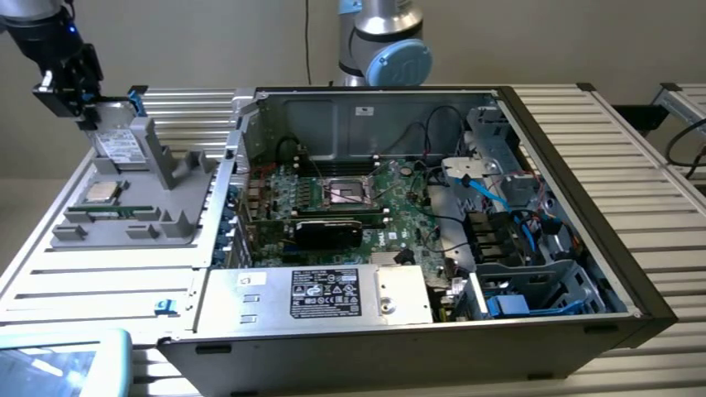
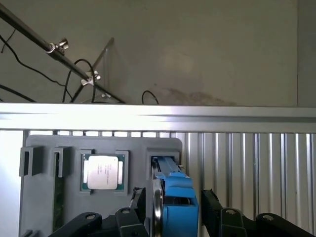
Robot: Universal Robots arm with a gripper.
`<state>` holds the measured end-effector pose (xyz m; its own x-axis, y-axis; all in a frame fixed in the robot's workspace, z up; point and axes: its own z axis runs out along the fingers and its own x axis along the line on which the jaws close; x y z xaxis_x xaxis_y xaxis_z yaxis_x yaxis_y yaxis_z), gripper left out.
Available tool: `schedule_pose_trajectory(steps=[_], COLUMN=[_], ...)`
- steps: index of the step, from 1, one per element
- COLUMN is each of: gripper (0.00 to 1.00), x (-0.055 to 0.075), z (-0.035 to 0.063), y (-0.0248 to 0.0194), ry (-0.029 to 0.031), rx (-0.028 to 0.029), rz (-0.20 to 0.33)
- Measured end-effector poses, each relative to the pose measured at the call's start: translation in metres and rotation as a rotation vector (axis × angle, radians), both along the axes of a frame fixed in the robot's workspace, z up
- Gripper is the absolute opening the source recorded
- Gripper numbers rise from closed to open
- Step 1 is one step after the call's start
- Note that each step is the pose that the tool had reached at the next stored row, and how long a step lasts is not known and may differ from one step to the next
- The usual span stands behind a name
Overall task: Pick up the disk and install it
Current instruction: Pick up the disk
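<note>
Gripper (image 2: 174, 197), jaws wide, astride the disk (image 2: 173, 178) — upright in grey holder (image 2: 136, 160)

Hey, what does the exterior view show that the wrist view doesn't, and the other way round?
Exterior view: the open computer case with its motherboard and power supply. Wrist view: a clamped rod against the wall, and the open jaws standing either side of the disk. Both: the gripper at the disk, which stands upright in the grey holder near the processor chip.
</note>
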<state>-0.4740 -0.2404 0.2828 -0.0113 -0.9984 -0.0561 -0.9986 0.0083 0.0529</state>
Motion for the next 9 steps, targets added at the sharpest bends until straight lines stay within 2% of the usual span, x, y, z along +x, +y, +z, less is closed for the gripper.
schedule_pose_trajectory(steps=[9], gripper=[0.57], x=[0.0], z=[-0.0017], y=[0.0], ry=[0.001], rx=[0.0013], rz=[-0.006])
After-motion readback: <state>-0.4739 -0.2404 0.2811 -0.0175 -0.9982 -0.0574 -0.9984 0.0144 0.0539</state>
